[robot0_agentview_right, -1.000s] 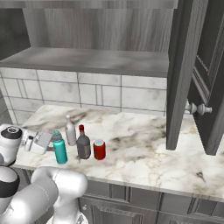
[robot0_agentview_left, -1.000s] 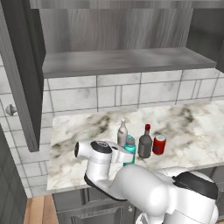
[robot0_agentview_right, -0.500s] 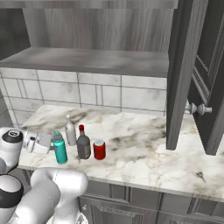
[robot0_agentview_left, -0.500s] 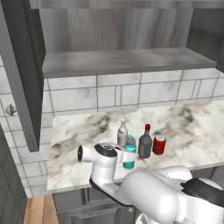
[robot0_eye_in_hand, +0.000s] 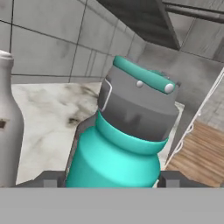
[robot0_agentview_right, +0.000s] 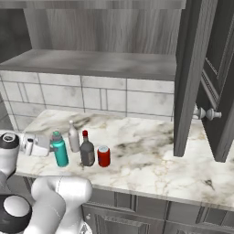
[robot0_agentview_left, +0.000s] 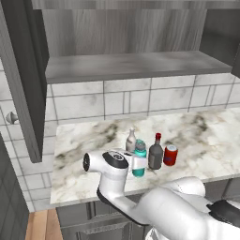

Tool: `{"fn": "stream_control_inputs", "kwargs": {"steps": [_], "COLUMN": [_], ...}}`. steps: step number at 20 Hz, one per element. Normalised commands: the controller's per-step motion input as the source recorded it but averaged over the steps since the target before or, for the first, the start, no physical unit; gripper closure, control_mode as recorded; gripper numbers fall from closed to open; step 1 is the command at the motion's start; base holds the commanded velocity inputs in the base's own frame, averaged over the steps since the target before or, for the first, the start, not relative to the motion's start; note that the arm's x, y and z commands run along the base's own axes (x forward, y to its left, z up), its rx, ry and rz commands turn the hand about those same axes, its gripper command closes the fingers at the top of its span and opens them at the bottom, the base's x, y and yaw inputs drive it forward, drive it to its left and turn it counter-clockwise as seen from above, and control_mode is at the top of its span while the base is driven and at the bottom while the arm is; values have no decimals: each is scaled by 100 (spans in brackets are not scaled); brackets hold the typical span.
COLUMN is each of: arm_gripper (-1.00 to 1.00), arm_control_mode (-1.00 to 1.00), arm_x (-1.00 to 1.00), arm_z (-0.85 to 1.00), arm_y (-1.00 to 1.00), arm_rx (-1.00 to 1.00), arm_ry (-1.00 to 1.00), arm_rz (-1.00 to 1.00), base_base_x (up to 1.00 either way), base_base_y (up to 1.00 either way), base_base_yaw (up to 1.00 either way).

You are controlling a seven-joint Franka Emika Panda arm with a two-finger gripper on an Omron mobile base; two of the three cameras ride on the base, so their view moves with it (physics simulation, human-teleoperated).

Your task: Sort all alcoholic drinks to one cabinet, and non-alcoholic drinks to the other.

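End effector point(robot0_eye_in_hand: 112, 181) closed around teal bottle point(robot0_eye_in_hand: 118, 144), fingertips point(robot0_eye_in_hand: 48, 179) flanking its body. Bottle held just above marble bench point(robot0_agentview_left: 206, 140); dark red-capped bottle point(robot0_agentview_left: 155, 152) at its 3 o'clock, left base view.

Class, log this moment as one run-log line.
gripper: shut on teal bottle | bottle: upright just above counter | pale bottle, dark bottle, red can: untouched

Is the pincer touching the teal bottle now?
Touching. In the hand view the teal bottle sits between the pincer fingertips, and each dark tip meets the bottle's side with no gap.
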Motion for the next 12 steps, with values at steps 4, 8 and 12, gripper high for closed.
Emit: {"fn": "stream_control_inputs", "kwargs": {"steps": [4,8,12], "arm_gripper": [100,100,100], "arm_control_mode": [-100,-100,-100], "arm_x": [-21,-26,-28], "arm_z": [86,80,56], "arm_y": [0,0,-6], "arm_rx": [1,1,1], "arm_ry": [0,1,0], "arm_rz": [5,4,9], "base_base_x": [0,0,0], "base_base_y": [0,0,0], "base_base_yaw": [0,0,0]}}
